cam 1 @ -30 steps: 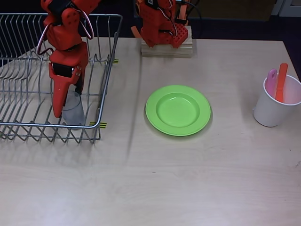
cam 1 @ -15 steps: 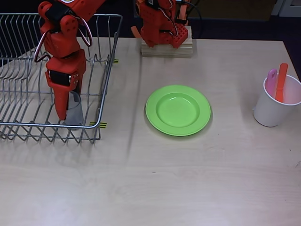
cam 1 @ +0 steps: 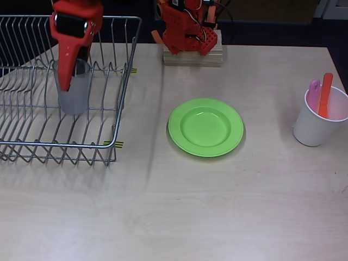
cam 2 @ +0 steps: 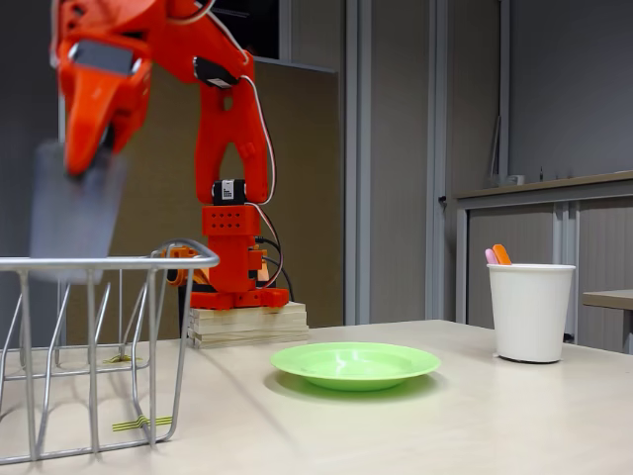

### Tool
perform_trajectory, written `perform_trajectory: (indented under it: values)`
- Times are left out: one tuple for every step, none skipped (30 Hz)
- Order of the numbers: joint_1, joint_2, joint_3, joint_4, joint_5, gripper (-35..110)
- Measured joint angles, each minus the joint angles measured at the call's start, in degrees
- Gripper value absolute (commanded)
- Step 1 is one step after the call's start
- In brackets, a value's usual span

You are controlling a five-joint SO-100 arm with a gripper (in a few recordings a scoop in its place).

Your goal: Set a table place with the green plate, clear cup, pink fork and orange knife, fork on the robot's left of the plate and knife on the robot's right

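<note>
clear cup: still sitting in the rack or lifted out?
Lifted. In the fixed view the clear cup hangs from the gripper, its base still slightly below the dish rack's top rim, upright.

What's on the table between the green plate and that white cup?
Nothing: in the overhead view, bare tabletop separates the green plate from the white cup.

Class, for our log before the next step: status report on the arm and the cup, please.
Gripper shut on clear cup, held partly inside the wire rack. Green plate on table, bare. Path to plate looks open.
</note>
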Motion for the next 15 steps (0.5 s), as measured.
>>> perform_trajectory:
  values:
    - [-0.79, 3.43, 1.32, 0.09, -0.35, 26]
    - [-1.67, 6.59, 2.55, 0.09, -0.62, 27]
    - [-2.9, 9.23, 3.52, 0.09, -0.62, 27]
    - [-4.57, 11.43, 3.78, 0.09, -0.79, 28]
    - [-6.5, 12.83, 3.87, 0.09, -0.62, 27]
    - [-8.88, 14.24, 4.04, -0.18, -0.62, 27]
    - [-11.25, 14.85, 4.04, -0.44, 0.44, 27]
    - [-13.89, 15.03, 4.66, -1.14, 1.58, 27]
    - [-16.7, 14.77, 5.1, -1.85, 2.55, 27]
    - [-19.6, 14.15, 5.19, -2.2, 4.39, 26]
    - [-22.41, 12.92, 5.19, -2.9, 6.24, 26]
    - [-25.31, 11.16, 5.01, -3.78, 8.09, 26]
    - [-28.04, 9.23, 5.01, -4.22, 10.02, 27]
    - [-30.23, 6.86, 5.01, -5.27, 11.95, 28]
    - [-31.9, 4.39, 5.45, -6.68, 13.89, 29]
